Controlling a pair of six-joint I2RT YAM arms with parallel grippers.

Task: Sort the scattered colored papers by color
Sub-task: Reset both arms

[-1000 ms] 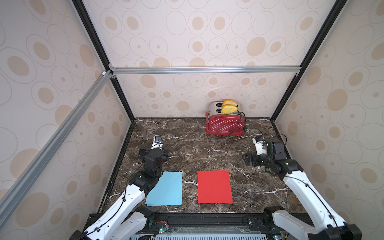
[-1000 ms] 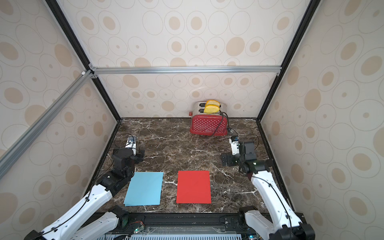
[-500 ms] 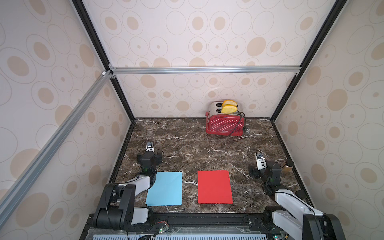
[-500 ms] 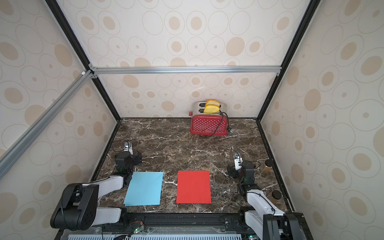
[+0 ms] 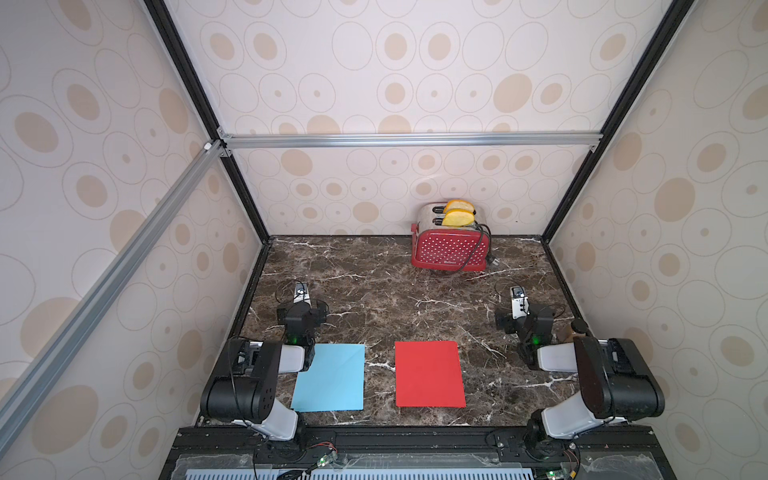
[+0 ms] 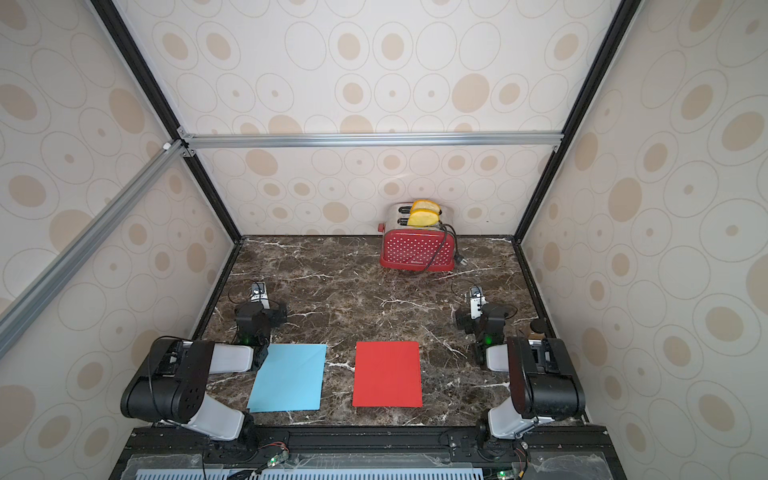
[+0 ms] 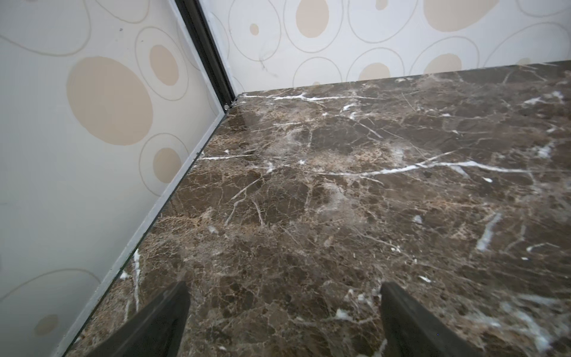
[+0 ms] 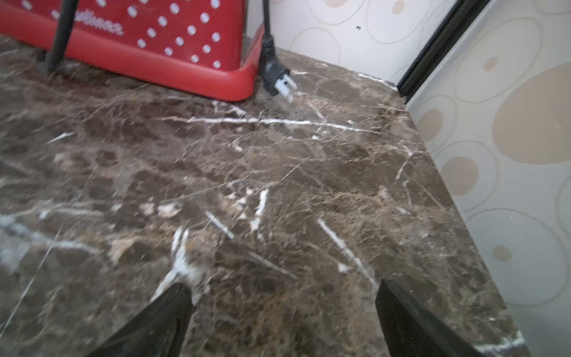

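Two groups of colored papers lie flat near the table's front edge in both top views: light blue paper [image 5: 330,378] [image 6: 289,378] on the left and red paper [image 5: 428,374] [image 6: 387,374] on the right, with a strip of marble between them. My left gripper [image 5: 302,311] [image 7: 284,287] rests low behind the blue paper's far left corner, open and empty. Off to the right of the red paper, my right gripper [image 5: 524,318] [image 8: 282,287] is also open and empty. Neither wrist view shows any paper. The left forearm covers a bit of the blue paper's left edge.
A red white-dotted toaster [image 5: 451,249] [image 8: 139,37] with yellow bread slices [image 5: 457,212] stands at the back wall, its black cord and plug [image 8: 278,80] lying beside it. Patterned walls close in the dark marble table [image 5: 374,299] on three sides.
Both arms have folded down from a raised, stretched pose to a low resting pose at the front. The grippers stayed open. The papers have not moved.
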